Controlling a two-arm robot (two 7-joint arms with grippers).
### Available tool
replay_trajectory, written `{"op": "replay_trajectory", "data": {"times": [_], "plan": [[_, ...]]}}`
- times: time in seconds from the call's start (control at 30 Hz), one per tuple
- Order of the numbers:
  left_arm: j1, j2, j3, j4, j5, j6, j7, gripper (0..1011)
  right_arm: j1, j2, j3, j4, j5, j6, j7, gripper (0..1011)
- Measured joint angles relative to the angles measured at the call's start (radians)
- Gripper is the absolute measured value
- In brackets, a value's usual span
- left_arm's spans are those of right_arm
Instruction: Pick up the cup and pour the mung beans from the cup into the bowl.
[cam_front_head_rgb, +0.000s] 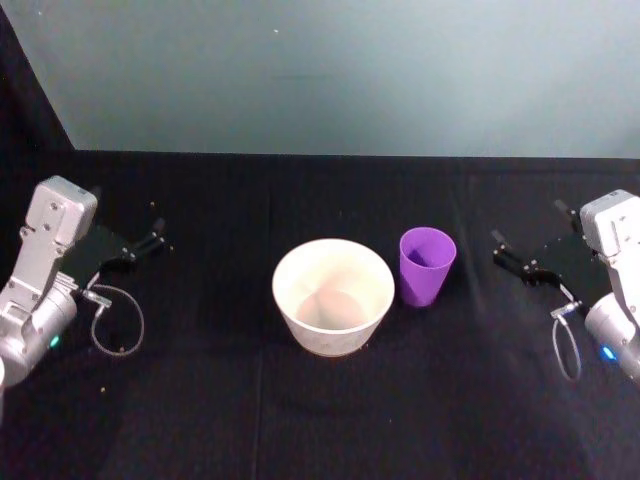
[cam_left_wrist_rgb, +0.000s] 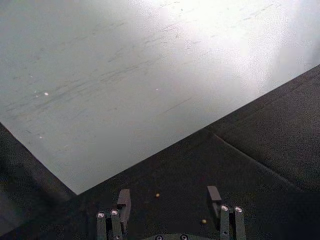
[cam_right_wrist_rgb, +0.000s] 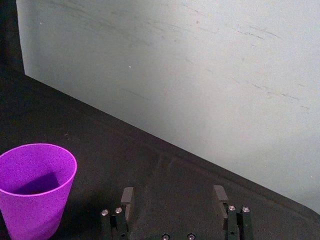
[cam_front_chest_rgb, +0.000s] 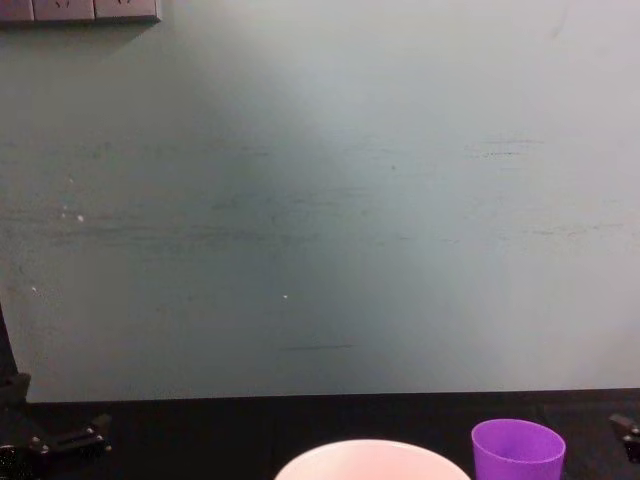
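A small purple cup (cam_front_head_rgb: 427, 265) stands upright on the black cloth, just right of the wide pale bowl (cam_front_head_rgb: 290, 300). The chest view has the cup (cam_front_chest_rgb: 517, 450) beside the bowl's rim (cam_front_chest_rgb: 370, 456), and the right wrist view catches the cup (cam_right_wrist_rgb: 34, 187) off to one side. The cup's contents are hidden in shadow. My right gripper (cam_front_head_rgb: 508, 256) hovers open to the right of the cup, apart from it, its fingers (cam_right_wrist_rgb: 127, 197) empty. Far to the left of the bowl, my left gripper (cam_front_head_rgb: 148, 238) is open and holds nothing.
The black-covered table (cam_front_head_rgb: 320, 420) meets a pale grey-green wall (cam_front_head_rgb: 340, 70) at the back. A few stray beans (cam_left_wrist_rgb: 157, 195) lie on the cloth near the left gripper. Cable loops (cam_front_head_rgb: 118, 325) hang from both wrists.
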Motion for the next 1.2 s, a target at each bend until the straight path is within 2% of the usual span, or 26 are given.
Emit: {"op": "replay_trajectory", "data": {"times": [0.93, 1.07, 1.2], "plan": [[0.000, 0.000, 0.000, 0.000, 0.000, 0.000, 0.000, 1000, -0.003, 0.000, 0.003, -0.002, -0.001, -0.002, 0.000, 1003], [0.000, 0.000, 0.000, 0.000, 0.000, 0.000, 0.000, 1000, -0.050, 0.022, 0.028, -0.035, -0.013, -0.018, -0.009, 1003], [0.000, 0.000, 0.000, 0.000, 0.000, 0.000, 0.000, 1000, -0.102, 0.051, 0.063, -0.065, 0.013, -0.050, 0.014, 1003]]}}
